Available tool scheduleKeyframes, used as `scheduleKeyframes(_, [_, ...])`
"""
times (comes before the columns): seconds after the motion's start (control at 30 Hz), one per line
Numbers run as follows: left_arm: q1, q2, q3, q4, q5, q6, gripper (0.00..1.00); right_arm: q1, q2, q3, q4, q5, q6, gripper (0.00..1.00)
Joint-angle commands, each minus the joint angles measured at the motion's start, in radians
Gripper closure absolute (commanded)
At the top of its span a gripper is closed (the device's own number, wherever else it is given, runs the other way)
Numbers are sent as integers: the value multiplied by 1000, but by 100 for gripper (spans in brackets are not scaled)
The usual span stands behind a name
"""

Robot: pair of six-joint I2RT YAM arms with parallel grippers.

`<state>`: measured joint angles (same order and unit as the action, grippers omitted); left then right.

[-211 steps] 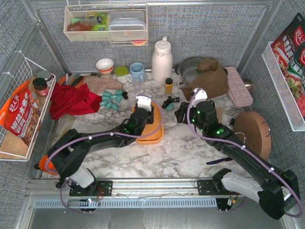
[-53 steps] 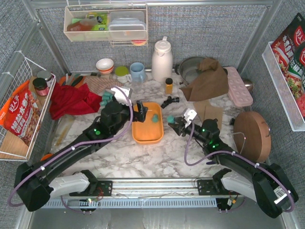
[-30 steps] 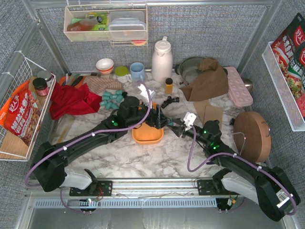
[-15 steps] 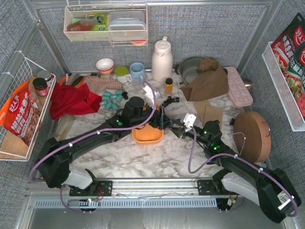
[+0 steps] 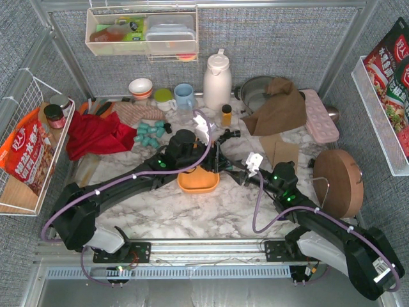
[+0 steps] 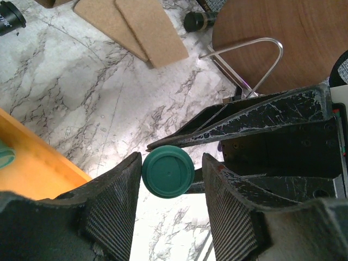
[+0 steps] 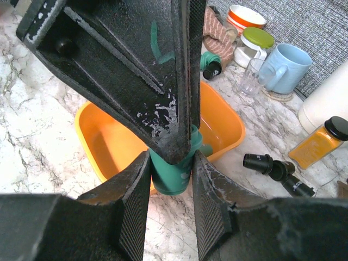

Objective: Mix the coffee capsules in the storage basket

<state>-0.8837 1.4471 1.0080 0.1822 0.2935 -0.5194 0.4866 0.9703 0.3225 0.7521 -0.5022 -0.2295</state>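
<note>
A white marbled surface (image 5: 211, 211), boxed in by grey woven walls, carries the clutter: a white carafe (image 5: 217, 80) and a blue mug (image 5: 184, 96) at the far edge, a red cloth (image 5: 96, 134) far left and a round wooden board (image 5: 339, 182) on the right.

From above, the orange storage basket (image 5: 198, 181) sits mid-surface, largely under the left arm. Teal coffee capsules (image 5: 150, 134) lie loose to its far left, black capsules (image 5: 228, 135) to its far right. The left end effector (image 5: 218, 161) and right end effector (image 5: 238, 169) meet tip to tip just right of the basket; what is between them is too small to read here.

The left wrist view shows one teal capsule (image 6: 167, 171) end-on in the air over bare marble, the basket's corner just to its left. Its round face is toward the lens, so its long axis runs along the left end effector's reach. The left jaws stand partly open around it, one ribbed pad (image 6: 117, 206) touching its wall and the other a sliver short.

In the right wrist view the right end effector is clamped across that capsule's tapered wall, with the basket just behind it and another capsule inside.

The capsule is probably light, with a stiff but thin shell and a smooth, slippery taper. Mid-wall, square across its width, looks like the safest hold, rather than the denting end.
</note>
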Motion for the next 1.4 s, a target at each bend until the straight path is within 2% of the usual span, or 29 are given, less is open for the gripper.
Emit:
scheduleKeyframes(0.0, [-4,7,17,-13,-5,14,42,1,-5,13,17,-9,-10,67])
scheduleKeyframes(0.2, [-11,15,26,-52,-24,29,39,2,-8,13,13,-7,-13,67])
scheduleKeyframes(0.37, [-15,22,35,-61,-24,34,40,1,-12,13,10,-7,-14,67])
scheduleKeyframes(0.43, [-17,26,36,-58,-20,35,44,1,-12,13,11,-6,-15,67])
scheduleKeyframes(0.63, [-19,28,49,-67,-16,45,65,1,-11,11,10,7,-13,65])
scheduleKeyframes(0.8, [-18,7,47,-80,-40,50,67,1,-11,3,27,17,-6,51])
scheduleKeyframes(0.97, [-18,-20,56,-86,-80,46,68,1,-21,3,15,43,-2,33])
scheduleKeyframes(1.17, [-17,-60,67,-143,-203,65,68,1,-44,7,-12,93,0,18])
scheduleKeyframes(1.27, [-15,-89,59,-160,-293,55,68,1,-54,6,-17,146,-1,1])
scheduleKeyframes(1.37, [-10,-122,43,-163,-391,39,68,1,-58,9,-35,202,2,1])
